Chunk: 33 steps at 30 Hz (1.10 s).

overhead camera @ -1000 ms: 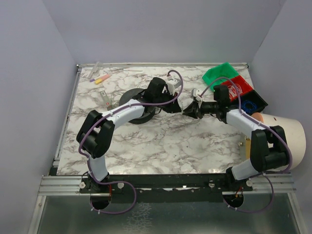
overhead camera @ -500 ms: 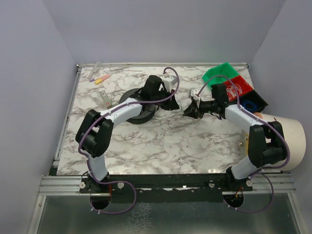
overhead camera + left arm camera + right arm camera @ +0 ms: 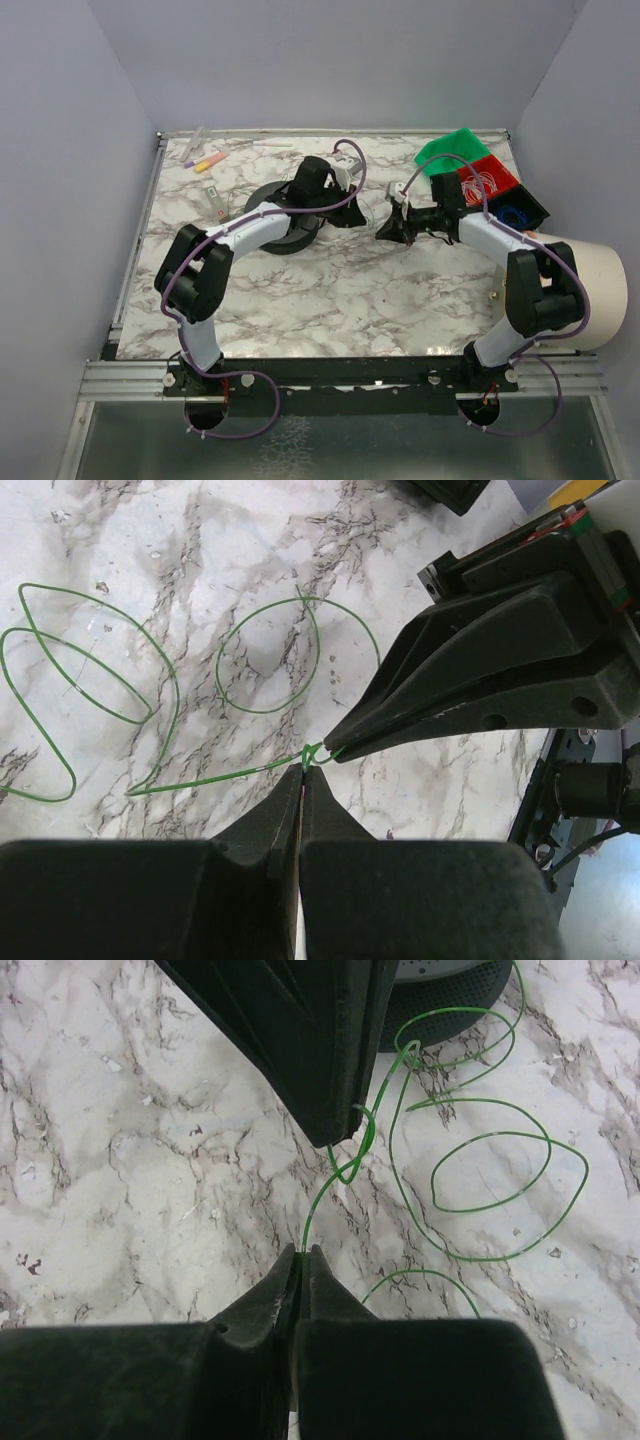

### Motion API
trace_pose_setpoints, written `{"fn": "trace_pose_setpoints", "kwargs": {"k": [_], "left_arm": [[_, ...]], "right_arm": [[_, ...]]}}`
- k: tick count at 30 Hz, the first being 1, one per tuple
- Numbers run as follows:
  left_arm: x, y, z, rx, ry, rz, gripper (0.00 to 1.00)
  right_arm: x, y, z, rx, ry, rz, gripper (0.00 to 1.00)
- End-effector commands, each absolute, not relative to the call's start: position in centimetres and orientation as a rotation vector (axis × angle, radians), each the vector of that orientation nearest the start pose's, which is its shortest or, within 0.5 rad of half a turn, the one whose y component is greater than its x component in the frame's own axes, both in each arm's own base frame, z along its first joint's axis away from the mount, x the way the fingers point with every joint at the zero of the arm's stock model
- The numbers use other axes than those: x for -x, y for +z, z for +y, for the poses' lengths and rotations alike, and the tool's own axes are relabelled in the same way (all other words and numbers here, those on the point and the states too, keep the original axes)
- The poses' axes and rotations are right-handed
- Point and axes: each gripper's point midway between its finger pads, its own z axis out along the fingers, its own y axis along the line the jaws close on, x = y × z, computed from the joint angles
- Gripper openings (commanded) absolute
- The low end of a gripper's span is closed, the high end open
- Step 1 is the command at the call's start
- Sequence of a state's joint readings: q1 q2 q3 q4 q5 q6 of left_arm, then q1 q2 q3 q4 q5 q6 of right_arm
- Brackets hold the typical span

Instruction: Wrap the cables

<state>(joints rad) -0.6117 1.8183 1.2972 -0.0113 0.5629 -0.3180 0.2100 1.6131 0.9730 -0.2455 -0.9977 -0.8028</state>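
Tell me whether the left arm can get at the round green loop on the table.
Likely yes, though not freely: the loop lies uncovered just past the left arm, but its shut jaws are pinching the green wire, tip to tip with the right arm.

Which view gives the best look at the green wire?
Left wrist: it shows the green wire lying in open loops, with one strand pinched where the left gripper and right gripper meet. Right wrist shows loops too, but the left gripper hides part. From top external it is too thin to trace.
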Motion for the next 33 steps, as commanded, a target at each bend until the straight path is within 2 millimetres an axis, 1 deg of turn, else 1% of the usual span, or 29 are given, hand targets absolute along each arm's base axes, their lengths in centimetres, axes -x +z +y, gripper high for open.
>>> {"fn": "trace_pose_setpoints", "kwargs": {"k": [1, 4, 8, 10, 16, 18, 21, 23, 24, 25, 26, 28, 30, 32, 33], "left_arm": [[-34.0, 16.4, -37.0, -0.695, -1.149, 2.079, 0.0], [-34.1, 16.3, -37.1, -0.693, -1.15, 2.082, 0.0], [-34.1, 16.1, -37.2, -0.692, -1.144, 2.086, 0.0], [-34.2, 15.9, -37.2, -0.684, -1.136, 2.092, 0.0], [-34.7, 15.5, -36.9, -0.654, -1.102, 2.113, 0.0], [-34.8, 15.4, -36.9, -0.641, -1.099, 2.12, 0.0], [-34.9, 15.3, -37.0, -0.63, -1.105, 2.127, 0.0], [-34.9, 15.3, -37.1, -0.627, -1.111, 2.129, 0.0], [-34.9, 15.4, -37.1, -0.628, -1.111, 2.127, 0.0], [-34.9, 15.5, -37.1, -0.63, -1.112, 2.123, 0.0], [-34.9, 15.5, -37.0, -0.63, -1.109, 2.124, 0.0], [-35.0, 15.6, -36.9, -0.631, -1.101, 2.122, 0.0], [-35.1, 15.6, -36.7, -0.624, -1.086, 2.122, 0.0], [-35.2, 15.5, -36.6, -0.616, -1.075, 2.125, 0.0], [-35.3, 15.6, -36.6, -0.607, -1.07, 2.127, 0.0]], "right_arm": [[-33.0, 13.7, 21.6, 1.242, 0.944, 1.575, 0.01], [-33.6, 14.6, 21.9, 1.177, 0.942, 1.569, 0.01], [-34.3, 14.8, 21.7, 1.107, 0.91, 1.584, 0.0], [-34.6, 15.2, 21.5, 1.057, 0.897, 1.582, 0.0], [-36.1, 16.5, 20.3, 0.917, 0.798, 1.595, 0.01], [-36.0, 16.7, 20.2, 0.912, 0.801, 1.587, 0.0], [-35.4, 16.6, 20.8, 0.942, 0.869, 1.581, 0.01], [-35.4, 15.7, 21.1, 1.007, 0.891, 1.599, 0.01], [-35.0, 15.1, 21.1, 1.066, 0.91, 1.634, 0.06], [-34.7, 14.2, 20.9, 1.144, 0.898, 1.643, 0.14], [-34.2, 13.7, 20.6, 1.211, 0.889, 1.646, 0.2], [-33.4, 13.4, 19.9, 1.337, 0.825, 1.614, 0.28], [-33.1, 13.8, 19.3, 1.395, 0.741, 1.575, 0.34], [-33.1, 14.5, 18.9, 1.413, 0.671, 1.542, 0.37], [-33.1, 14.5, 18.8, 1.43, 0.631, 1.536, 0.38]]}}
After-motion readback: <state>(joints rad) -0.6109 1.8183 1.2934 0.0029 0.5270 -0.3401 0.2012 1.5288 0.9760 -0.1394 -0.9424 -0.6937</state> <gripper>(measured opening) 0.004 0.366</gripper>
